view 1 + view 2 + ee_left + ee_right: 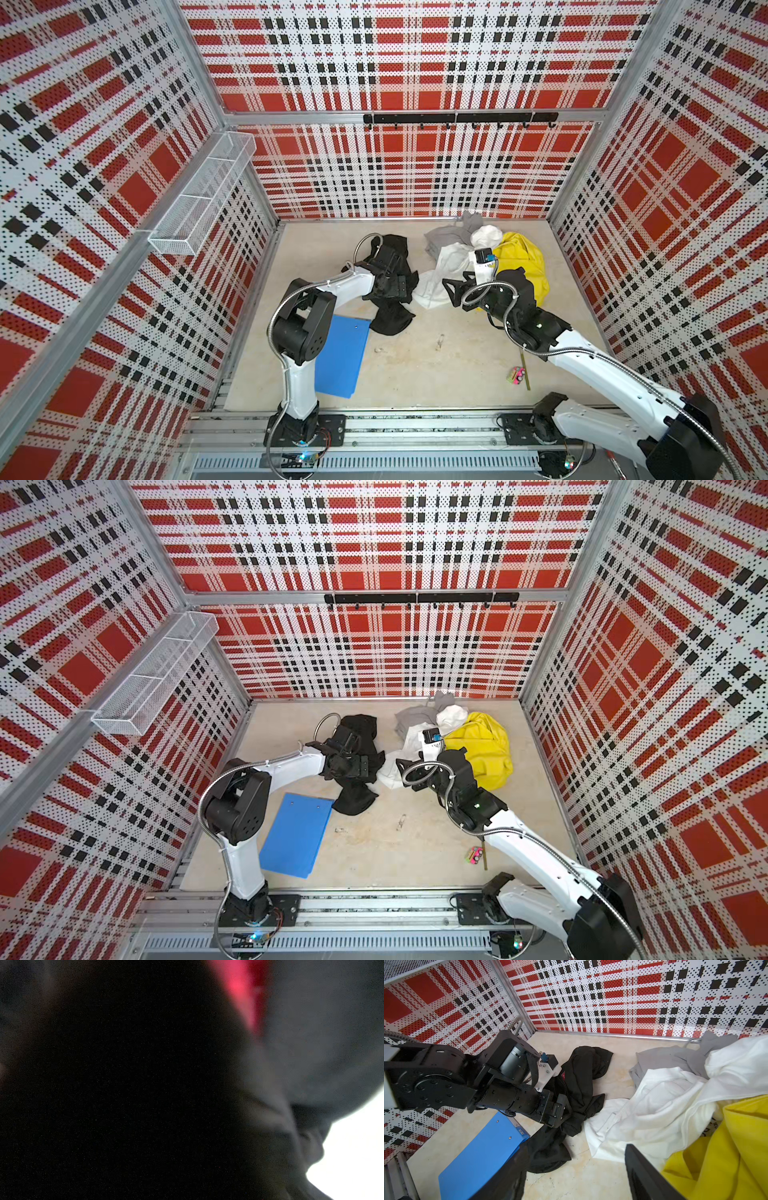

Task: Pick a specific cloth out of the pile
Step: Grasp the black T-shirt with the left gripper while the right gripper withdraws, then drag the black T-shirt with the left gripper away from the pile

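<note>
Plaid walls (415, 83) are set round the surface (419, 357). The pile (521, 257) is heaped far right, the cloth (390, 324) spread just left. The left end effector (392, 286) is pressed wide open into the cloth; the right end effector (457, 286) is held open, empty.

The cloth (124, 1095) fills most of the left wrist view as a black mass, so close to the lens that it is out of focus and shows no weave or seam. 1 blurred red streak (239, 991) runs slantwise between this black mass and a rounded grey fold (324, 1043). An overexposed white patch (357, 1147) borders the fold and fills 1 corner.
</note>
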`<act>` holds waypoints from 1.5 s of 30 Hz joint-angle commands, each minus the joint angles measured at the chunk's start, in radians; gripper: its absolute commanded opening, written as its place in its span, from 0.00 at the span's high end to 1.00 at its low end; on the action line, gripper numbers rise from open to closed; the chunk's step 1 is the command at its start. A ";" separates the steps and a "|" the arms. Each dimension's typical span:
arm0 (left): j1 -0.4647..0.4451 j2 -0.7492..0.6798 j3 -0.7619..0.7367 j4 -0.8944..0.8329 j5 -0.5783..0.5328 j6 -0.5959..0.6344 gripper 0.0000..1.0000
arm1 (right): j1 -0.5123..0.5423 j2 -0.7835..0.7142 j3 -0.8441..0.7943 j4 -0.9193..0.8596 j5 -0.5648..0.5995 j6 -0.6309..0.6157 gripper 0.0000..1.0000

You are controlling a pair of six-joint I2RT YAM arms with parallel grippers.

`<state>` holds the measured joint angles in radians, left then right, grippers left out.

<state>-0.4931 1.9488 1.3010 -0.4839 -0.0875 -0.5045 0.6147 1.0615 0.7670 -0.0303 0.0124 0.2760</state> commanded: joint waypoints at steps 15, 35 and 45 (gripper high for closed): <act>0.065 0.088 -0.016 0.051 0.044 0.001 0.61 | -0.009 -0.058 -0.013 0.013 0.058 -0.011 0.22; 0.253 -0.276 0.114 0.056 0.060 0.075 0.92 | -0.012 -0.097 -0.029 0.010 0.086 0.003 0.23; 0.360 -0.232 0.266 0.071 0.084 0.135 0.93 | -0.012 -0.106 -0.028 0.004 0.097 0.004 0.23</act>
<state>-0.1394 1.7077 1.5311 -0.4564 -0.0235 -0.4030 0.6064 0.9745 0.7433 -0.0578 0.0925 0.2802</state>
